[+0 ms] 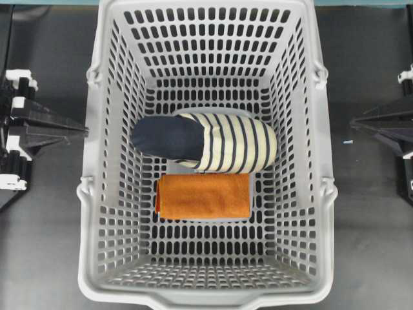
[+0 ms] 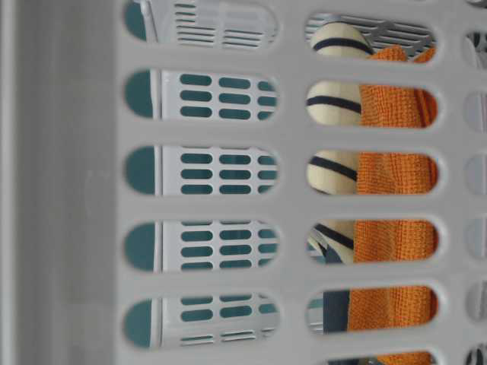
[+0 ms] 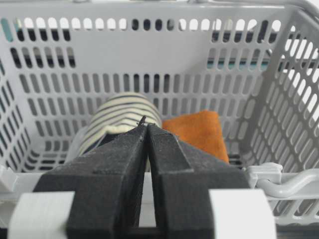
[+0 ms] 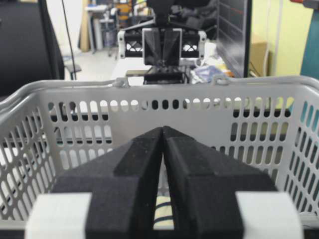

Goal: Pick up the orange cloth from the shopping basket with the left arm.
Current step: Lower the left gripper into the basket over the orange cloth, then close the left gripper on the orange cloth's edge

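Left wrist view first: the left gripper [image 3: 145,130] has its two matte black, foam-like wedge fingers pressed together, tips meeting in a point with nothing between them. It hangs just outside the rim of the shopping basket [image 3: 149,55], a light-grey moulded plastic tub whose walls are pierced by rows of rounded oblong slots. Beyond the fingertips, on the basket floor, lies the striped slipper [image 3: 122,117] (cream knit with dark bands, softly domed), and just beside it, to the right, the orange cloth [image 3: 199,134], a burnt-orange terry piece with a fuzzy, looped surface.

From overhead, the left gripper [image 1: 61,129] sits outside the basket's left wall, well apart from the cloth. The orange cloth [image 1: 204,196] is a flat, neatly folded rectangle on the slotted floor, its long edge touching the slipper [image 1: 205,143], whose plain navy heel points left.

The right gripper [image 4: 163,133] is likewise closed, its black wedges meeting tip to tip, held outside the opposite wall; overhead it appears at the right edge [image 1: 381,126].

Through the slots at table level, the cloth's [image 2: 396,175] coarse weave shows against the slipper's rounded stripes [image 2: 335,103].
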